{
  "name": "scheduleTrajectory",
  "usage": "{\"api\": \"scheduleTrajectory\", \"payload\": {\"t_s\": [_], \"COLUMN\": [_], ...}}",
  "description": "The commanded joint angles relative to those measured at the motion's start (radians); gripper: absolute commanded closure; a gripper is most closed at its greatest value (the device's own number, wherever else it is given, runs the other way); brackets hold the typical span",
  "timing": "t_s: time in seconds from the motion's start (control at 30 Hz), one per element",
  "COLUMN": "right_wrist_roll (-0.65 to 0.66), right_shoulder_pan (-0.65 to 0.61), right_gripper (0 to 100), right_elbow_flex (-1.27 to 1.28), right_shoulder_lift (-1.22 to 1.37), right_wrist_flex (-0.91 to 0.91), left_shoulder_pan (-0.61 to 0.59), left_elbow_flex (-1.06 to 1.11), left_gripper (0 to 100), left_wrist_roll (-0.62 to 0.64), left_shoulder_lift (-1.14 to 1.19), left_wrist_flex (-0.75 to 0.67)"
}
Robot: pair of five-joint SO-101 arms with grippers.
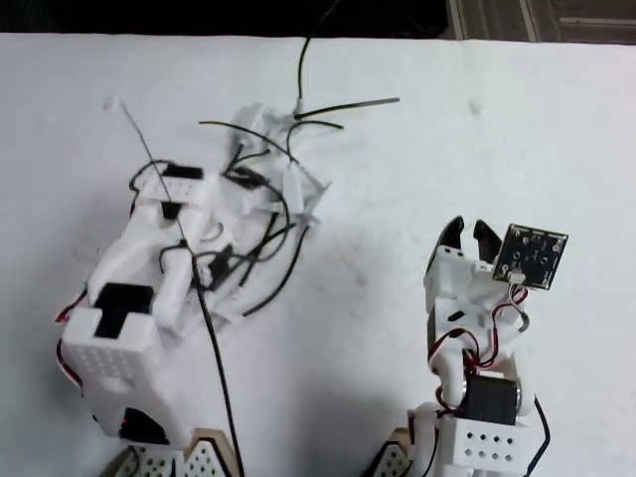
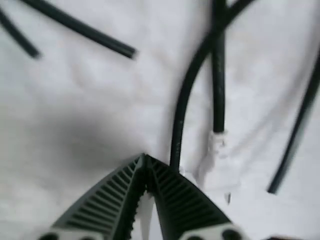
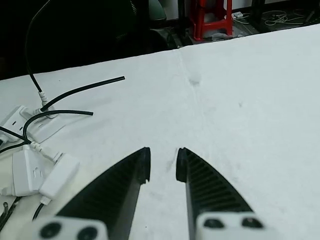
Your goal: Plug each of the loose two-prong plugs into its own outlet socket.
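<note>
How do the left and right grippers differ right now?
The left gripper has its fingertips closed together; the right gripper is open with a clear gap. The left gripper sits among the black cables; the right gripper is over bare table, apart from them. Both have dark ribbed fingers.

- Bare table cloth (image 1: 388,328) is seen between the two arms; a wide passage is given there.
- Ahead of the right gripper (image 3: 162,162) flat cloth is found.
- The outlet blocks (image 3: 25,175) are crossed by loose black cables (image 2: 217,75), so approach from above is hindered.
- The cluster's near side is covered by the left arm (image 1: 109,353).
</note>
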Motion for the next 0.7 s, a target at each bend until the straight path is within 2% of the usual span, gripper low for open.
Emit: {"api": "scheduleTrajectory", "payload": {"t_s": [0.0,0.27,0.33,0.43,0.53,0.67], "right_wrist_roll": [0.012,0.034,0.049,0.052,0.052,0.052], "right_shoulder_pan": [-0.005,-0.035,-0.036,-0.036,-0.036,-0.036], "right_gripper": [90.7,90.7,90.7,90.7,90.7,90.7], "right_elbow_flex": [-0.006,-0.005,-0.005,-0.005,-0.005,-0.005], "right_shoulder_lift": [0.005,0.005,0.005,0.005,0.005,0.005], "right_wrist_flex": [0.002,0.016,0.016,0.016,0.016,0.016], "left_shoulder_pan": [0.018,0.024,0.024,0.059,0.077,0.116], "left_elbow_flex": [0.086,0.212,0.21,0.219,0.216,0.212], "left_gripper": [98,98,96,86,77,76], "left_wrist_roll": [-0.003,-0.011,-0.026,-0.107,-0.075,-0.058], "left_shoulder_lift": [-0.18,-0.499,-0.503,-0.472,-0.433,-0.406], "left_wrist_flex": [-0.002,-0.003,-0.003,-0.011,-0.043,-0.114]}}
